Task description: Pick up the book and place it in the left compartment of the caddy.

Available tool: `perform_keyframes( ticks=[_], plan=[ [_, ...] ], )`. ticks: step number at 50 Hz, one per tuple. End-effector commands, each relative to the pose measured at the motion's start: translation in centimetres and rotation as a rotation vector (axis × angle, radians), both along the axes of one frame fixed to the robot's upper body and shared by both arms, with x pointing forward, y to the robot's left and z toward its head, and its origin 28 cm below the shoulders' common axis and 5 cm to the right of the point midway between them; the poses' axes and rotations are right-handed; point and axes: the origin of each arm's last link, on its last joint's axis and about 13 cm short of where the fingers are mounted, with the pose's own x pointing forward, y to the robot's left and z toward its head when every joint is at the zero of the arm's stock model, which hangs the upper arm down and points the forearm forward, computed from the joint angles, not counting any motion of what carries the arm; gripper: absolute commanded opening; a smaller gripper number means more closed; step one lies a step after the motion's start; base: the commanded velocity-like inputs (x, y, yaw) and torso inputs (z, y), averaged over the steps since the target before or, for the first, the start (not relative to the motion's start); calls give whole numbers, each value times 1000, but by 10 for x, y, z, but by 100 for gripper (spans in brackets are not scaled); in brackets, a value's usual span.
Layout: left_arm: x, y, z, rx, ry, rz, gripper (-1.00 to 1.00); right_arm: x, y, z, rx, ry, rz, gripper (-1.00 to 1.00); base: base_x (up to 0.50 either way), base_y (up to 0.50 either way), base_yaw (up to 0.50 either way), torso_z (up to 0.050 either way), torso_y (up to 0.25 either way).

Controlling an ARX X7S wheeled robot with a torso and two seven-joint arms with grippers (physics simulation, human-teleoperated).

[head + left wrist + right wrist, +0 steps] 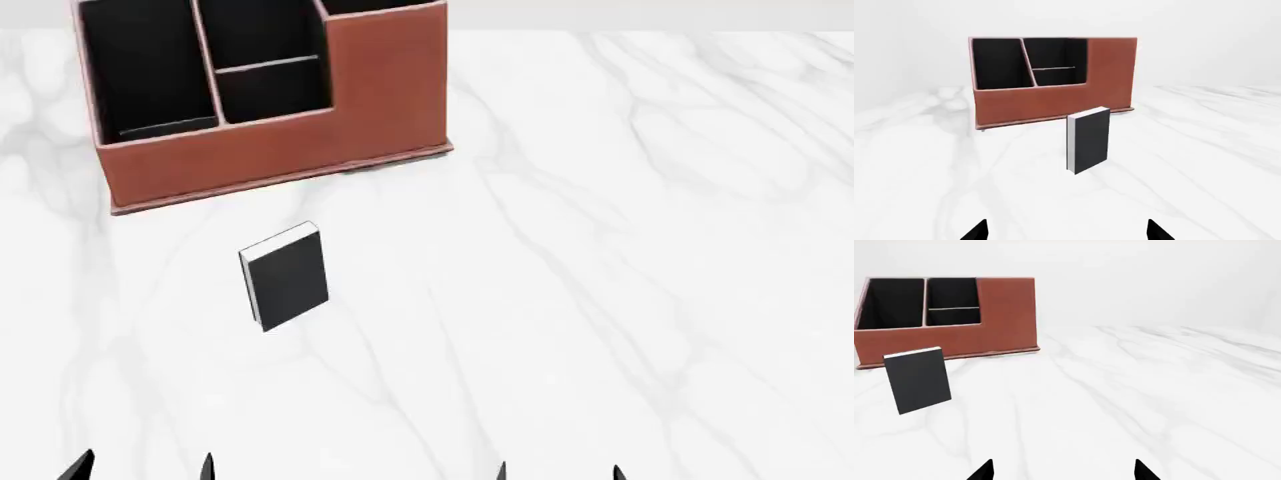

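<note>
The small black book [286, 277] with white page edges stands upright on the white marble table, a little in front of the caddy [267, 160]. The caddy is reddish-brown with black compartments; its long left compartment [144, 70] is at the low end, its taller section at the right. The book also shows in the left wrist view [1089, 140] and the right wrist view [918, 380], as does the caddy [1054, 105] [947, 342]. My left gripper [142, 468] and right gripper [558, 472] are both open and empty, near the table's front edge, well short of the book.
The marble table [601, 250] stretches wide to the right of the caddy and book. Only the caddy and the book stand on it.
</note>
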Motion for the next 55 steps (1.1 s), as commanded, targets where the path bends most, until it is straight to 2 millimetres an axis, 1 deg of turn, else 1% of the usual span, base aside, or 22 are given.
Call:
perform_keyframes(
  ticks=[1, 2, 3, 4, 5, 7, 9, 11, 13, 14, 15, 16, 19, 22, 26, 28, 33, 41, 47, 55],
  plan=[
    [-6, 1, -1, 13, -5, 5, 100, 4, -2, -5, -4, 15, 8, 100, 0, 0, 0, 0, 0],
    [-12, 3, 2, 37, -22, 10, 100, 4, -3, -5, 16, 9, 20, 100, 0, 0, 0, 0, 0],
    [-12, 4, 4, 30, -25, 13, 100, 4, -3, -6, 12, 15, 19, 100, 0, 0, 0, 0, 0],
    [-1, 0, 4, 21, -21, 14, 100, 5, -3, -6, 9, 18, 20, 100, 0, 0, 0, 0, 0],
    [1, -1, 4, 16, -19, 14, 100, 6, -4, -6, 8, 21, 20, 100, 0, 0, 0, 0, 0],
    [-6, 2, 2, 18, -11, 20, 100, 8, -5, -5, 6, 22, 18, 100, 0, 0, 0, 0, 0],
    [-4, 1, 1, 27, -3, 24, 100, 10, -6, -5, 2, 23, 16, 100, 0, 0, 0, 0, 0],
    [5, -2, -1, 62, -15, 36, 100, 13, -7, -5, 3, 24, 17, 100, 0, 0, 0, 0, 0],
    [5, -2, -1, 62, -15, 36, 100, 13, -7, -5, 3, 24, 17, 100, 0, 0, 0, 0, 0],
    [6, -2, -2, 61, -15, 50, 100, -5, -8, -23, 4, 91, 13, 100, 0, 0, 0, 0, 0],
    [4, -3, -4, 66, -13, 51, 100, 13, -6, -10, 3, 45, 25, 100, 0, 0, 0, 0, 0],
    [1, -3, -7, 88, -15, 54, 100, 14, -4, -16, -8, 53, 20, 100, 0, 0, 0, 0, 0],
    [-1, -2, -8, 98, -21, 58, 100, 15, -3, -19, -2, 59, 16, 100, 0, 0, 0, 0, 0],
    [-3, 1, -5, 97, -28, 73, 100, 14, -2, -18, -4, 47, 3, 100, 0, 0, 0, 0, 0],
    [-4, 4, -8, 91, -23, 87, 100, 9, -3, -15, -22, 13, -30, 100, 0, 34, 0, 0, 0],
    [-5, 3, -10, 87, -15, 92, 100, 5, -4, -12, -23, -4, -47, 100, 0, 0, 500, 0, 0],
    [-8, 3, -8, 84, -28, 99, 100, 0, -6, -7, -27, -19, -55, 100, 0, 0, 500, 0, 0],
    [-9, 5, -5, 100, -46, 102, 100, -3, -7, -7, -21, -26, -43, 100, 0, 0, 500, 0, 0],
    [-11, 5, 5, 112, -76, 113, 100, -3, -8, -2, -16, -41, -42, 100, 0, 0, 500, 0, 0],
    [-14, 7, 5, 110, -83, 120, 100, -6, -8, -3, -13, -52, -47, 100, 0, 0, 500, 0, 0]
  ],
)
